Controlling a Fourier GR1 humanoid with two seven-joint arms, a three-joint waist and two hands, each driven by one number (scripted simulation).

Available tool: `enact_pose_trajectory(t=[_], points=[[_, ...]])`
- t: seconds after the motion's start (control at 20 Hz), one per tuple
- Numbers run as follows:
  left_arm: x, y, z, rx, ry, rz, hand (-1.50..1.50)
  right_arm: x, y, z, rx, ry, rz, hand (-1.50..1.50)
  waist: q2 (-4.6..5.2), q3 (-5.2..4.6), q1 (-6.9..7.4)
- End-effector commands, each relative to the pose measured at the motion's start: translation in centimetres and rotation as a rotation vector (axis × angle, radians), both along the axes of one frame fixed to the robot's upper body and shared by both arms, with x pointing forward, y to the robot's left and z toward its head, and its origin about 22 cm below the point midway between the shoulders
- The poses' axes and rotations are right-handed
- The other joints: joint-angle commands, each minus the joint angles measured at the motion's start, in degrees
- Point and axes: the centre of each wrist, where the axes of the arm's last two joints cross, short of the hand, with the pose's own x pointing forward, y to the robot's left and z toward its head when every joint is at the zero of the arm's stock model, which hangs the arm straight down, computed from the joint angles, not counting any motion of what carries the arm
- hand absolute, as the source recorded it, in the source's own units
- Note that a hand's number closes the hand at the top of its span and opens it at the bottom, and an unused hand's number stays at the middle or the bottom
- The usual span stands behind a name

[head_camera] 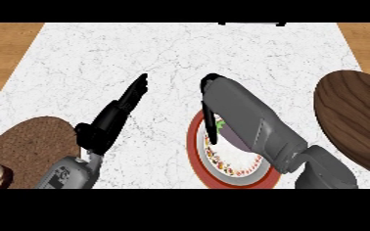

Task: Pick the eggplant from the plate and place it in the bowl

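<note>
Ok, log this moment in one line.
right hand over plate, at eggplant | eggplant on plate | bowl at right | left hand open, resting at left

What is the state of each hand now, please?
Left hand: open, holding nothing.
Right hand: down at the eggplant on the plate; open or closed cannot be told.

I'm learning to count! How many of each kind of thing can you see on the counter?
Hands: 2 (left hand, right hand)
Plate: 1
Eggplant, on the plate: 1
Wooden bowl: 1
Brown round thing, left edge: 1
Total: 6
</note>
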Motion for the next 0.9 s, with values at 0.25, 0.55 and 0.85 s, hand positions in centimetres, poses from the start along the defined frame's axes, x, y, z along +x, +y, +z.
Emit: enact_pose_trajectory(t=[0.25, 0.55, 0.85], points=[[-1.0, 0.3, -2.1, 0.021, -0.015, 0.019, 0.00, -1.0, 0.1, -1.7, -0.214, 0.021, 0.012, -1.50, -0.05, -0.01, -0.59], [0.5, 0.7, 0.4, -0.005, 0.014, 0.013, 0.00, -2.1, -0.8, -4.1, -0.213, 0.056, 0.020, -1.50, -0.23, 0.02, -1.34], [0.5, 2.4, 1.3, 0.021, -0.023, 0.030, 0.00, -1.5, -3.0, -4.6, -0.200, 0.058, -0.008, -1.50, -0.17, 0.04, -1.31]])
